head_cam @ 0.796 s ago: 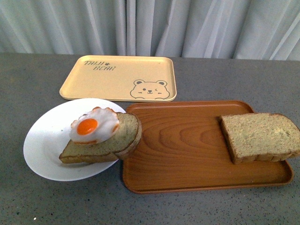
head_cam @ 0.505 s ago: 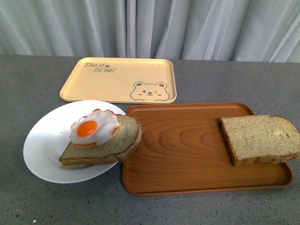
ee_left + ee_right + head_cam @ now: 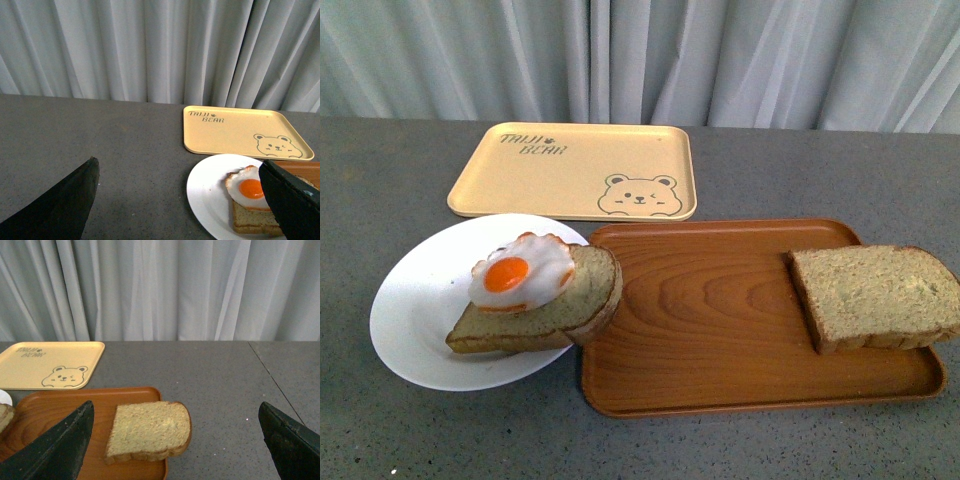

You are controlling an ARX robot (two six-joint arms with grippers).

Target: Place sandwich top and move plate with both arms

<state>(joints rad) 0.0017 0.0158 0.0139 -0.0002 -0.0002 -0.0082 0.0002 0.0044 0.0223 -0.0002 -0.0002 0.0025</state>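
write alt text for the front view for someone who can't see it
A white plate at left holds a bread slice topped with a fried egg, its end reaching over the edge of a wooden tray. A plain slice lies at that tray's right end, and a yellow bear tray sits behind on the grey table.

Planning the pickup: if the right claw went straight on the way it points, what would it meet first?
Probably the sandwich top on the brown tray. It lies just ahead of the open right claw, though depth is unclear.
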